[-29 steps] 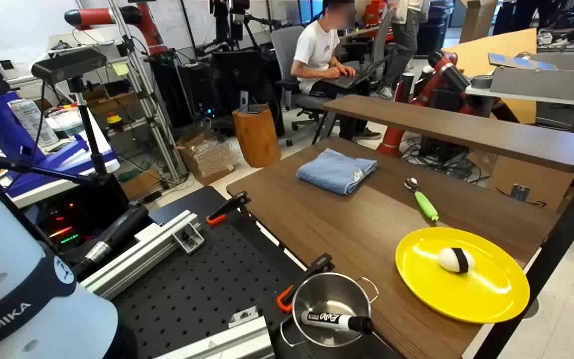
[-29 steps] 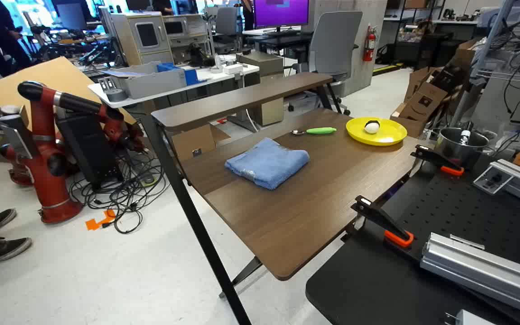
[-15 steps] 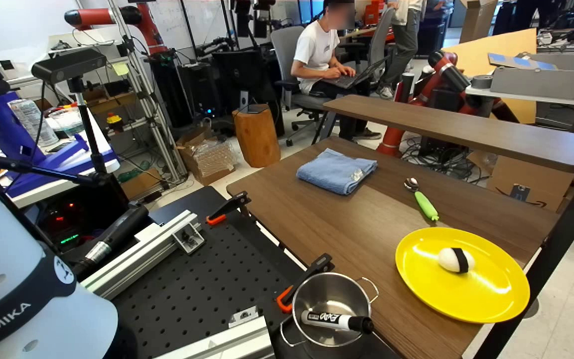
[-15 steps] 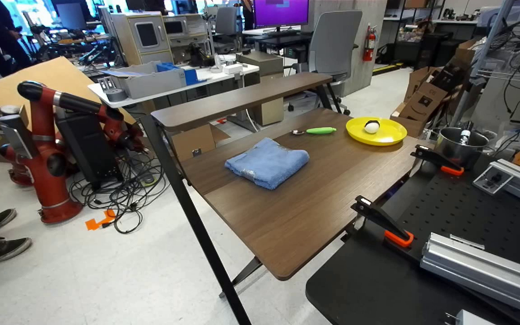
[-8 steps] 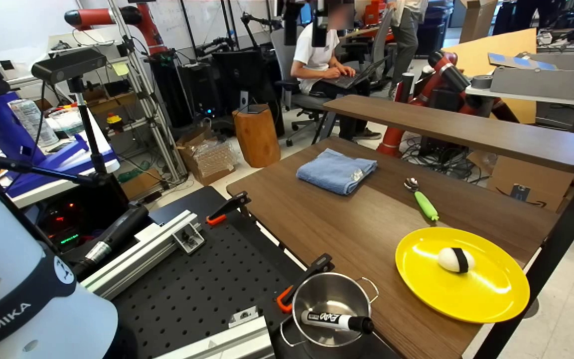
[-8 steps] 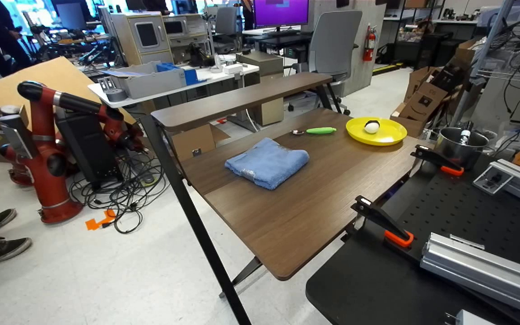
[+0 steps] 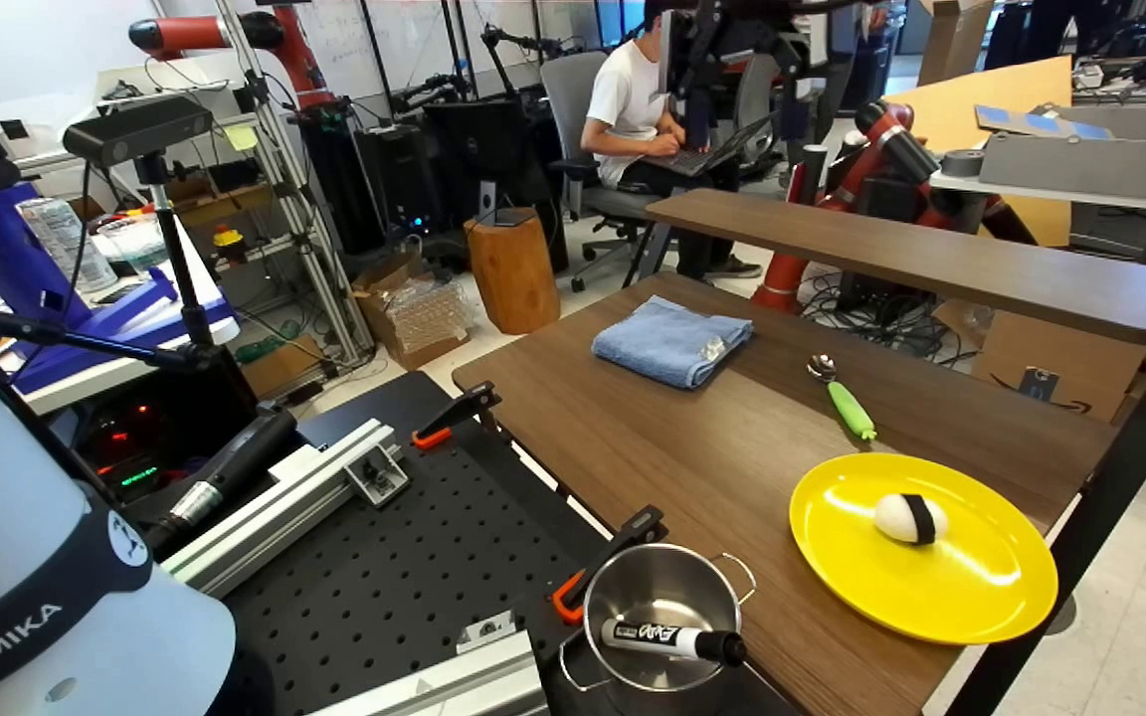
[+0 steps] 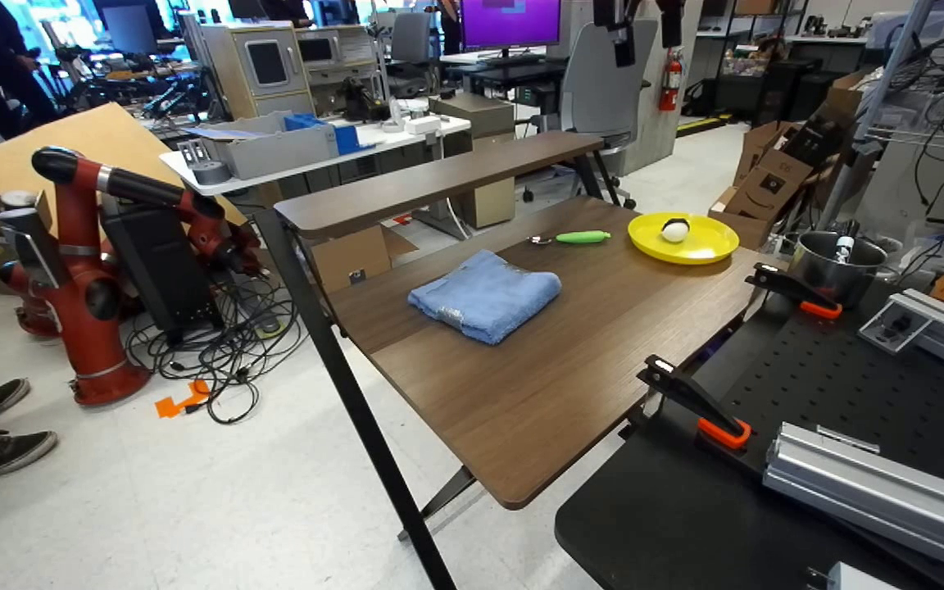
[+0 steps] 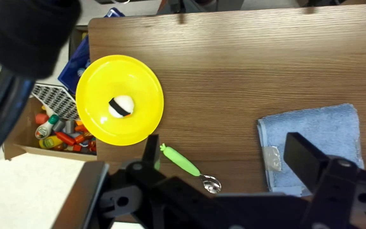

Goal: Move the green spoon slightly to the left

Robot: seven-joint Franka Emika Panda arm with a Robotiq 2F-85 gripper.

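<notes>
The green-handled spoon (image 9: 181, 161) lies on the wood-grain surface (image 9: 214, 92) between yellow plate (image 9: 138, 79) and folded blue cloth (image 9: 322, 127), nearer the plate. The fingers (image 9: 302, 159) stand wide apart above, gripping nothing. Nothing looks done yet: grasp, slight leftward shift and release remain.
</notes>
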